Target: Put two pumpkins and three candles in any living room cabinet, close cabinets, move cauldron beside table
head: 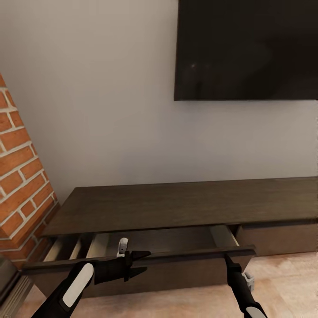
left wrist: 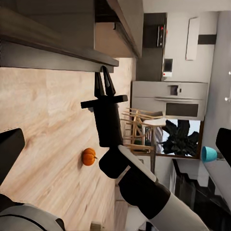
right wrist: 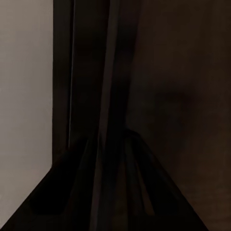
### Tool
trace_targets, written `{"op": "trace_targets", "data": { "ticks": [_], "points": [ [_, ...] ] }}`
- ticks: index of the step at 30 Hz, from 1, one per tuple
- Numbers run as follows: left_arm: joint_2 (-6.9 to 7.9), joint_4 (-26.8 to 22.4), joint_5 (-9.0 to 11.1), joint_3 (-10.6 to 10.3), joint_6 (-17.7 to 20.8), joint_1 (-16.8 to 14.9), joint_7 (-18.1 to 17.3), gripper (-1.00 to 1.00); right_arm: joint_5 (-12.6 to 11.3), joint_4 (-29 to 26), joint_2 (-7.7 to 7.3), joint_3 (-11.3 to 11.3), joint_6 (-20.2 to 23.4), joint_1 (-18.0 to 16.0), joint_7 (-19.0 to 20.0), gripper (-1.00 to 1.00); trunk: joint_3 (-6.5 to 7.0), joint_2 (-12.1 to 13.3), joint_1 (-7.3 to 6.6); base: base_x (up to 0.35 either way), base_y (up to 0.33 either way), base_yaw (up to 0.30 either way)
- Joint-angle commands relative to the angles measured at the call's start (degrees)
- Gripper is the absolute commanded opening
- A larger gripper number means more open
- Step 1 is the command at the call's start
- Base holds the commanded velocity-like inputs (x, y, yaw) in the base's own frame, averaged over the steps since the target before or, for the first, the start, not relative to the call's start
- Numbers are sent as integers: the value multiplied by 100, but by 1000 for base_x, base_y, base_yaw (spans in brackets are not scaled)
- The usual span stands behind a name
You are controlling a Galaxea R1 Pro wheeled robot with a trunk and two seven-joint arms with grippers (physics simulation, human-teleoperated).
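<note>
Below the wall screen, the cabinet has its left drawer pulled out, with the left gripper spread open just in front at 6 o'clock. Whether the right gripper, against the drawer front's right end, is closed I cannot tell; a pumpkin lies on the floor at its 7 o'clock in the left wrist view.

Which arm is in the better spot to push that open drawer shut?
Probably the right: its end effector sits at the drawer front's edge. The left end effector hangs open before the cabinet, fingers pointing sideways along it.
</note>
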Motion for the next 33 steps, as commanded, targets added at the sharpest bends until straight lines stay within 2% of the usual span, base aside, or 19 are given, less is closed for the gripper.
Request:
{"op": "trace_targets", "data": {
  "ticks": [1,23,33],
  "points": [
    [3,4,1,-14,15,-5,-20,100,1,-5,5,100,41,-6,100,-100,-4,-3,-5,-207,0,0],
    [2,4,2,-11,15,-5,-20,100,1,-5,5,99,43,-6,100,-100,-4,-3,-5,-157,0,0],
    [2,4,0,-11,15,-5,-20,100,1,-5,5,99,43,-6,100,-100,-4,-3,-5,-73,0,0]
  ]
}}
